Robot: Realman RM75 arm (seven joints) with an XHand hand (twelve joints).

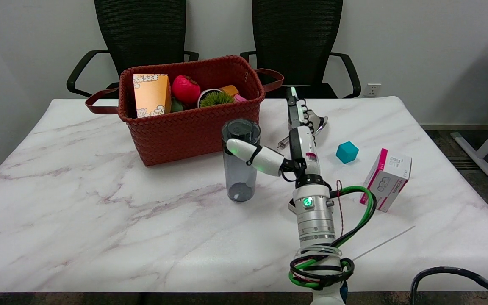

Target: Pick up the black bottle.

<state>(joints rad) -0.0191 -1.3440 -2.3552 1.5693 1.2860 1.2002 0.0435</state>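
Bottle (240, 163) upright, left of robot hand (288, 148)

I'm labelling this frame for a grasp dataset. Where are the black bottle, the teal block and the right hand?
black bottle (239, 169): head view, middle of its smoky body.
teal block (347, 152): head view, its front face.
right hand (288, 144): head view, middle of the hand, thumb reaching toward the bottle.

Bottle (240, 160) before basket (193, 127)
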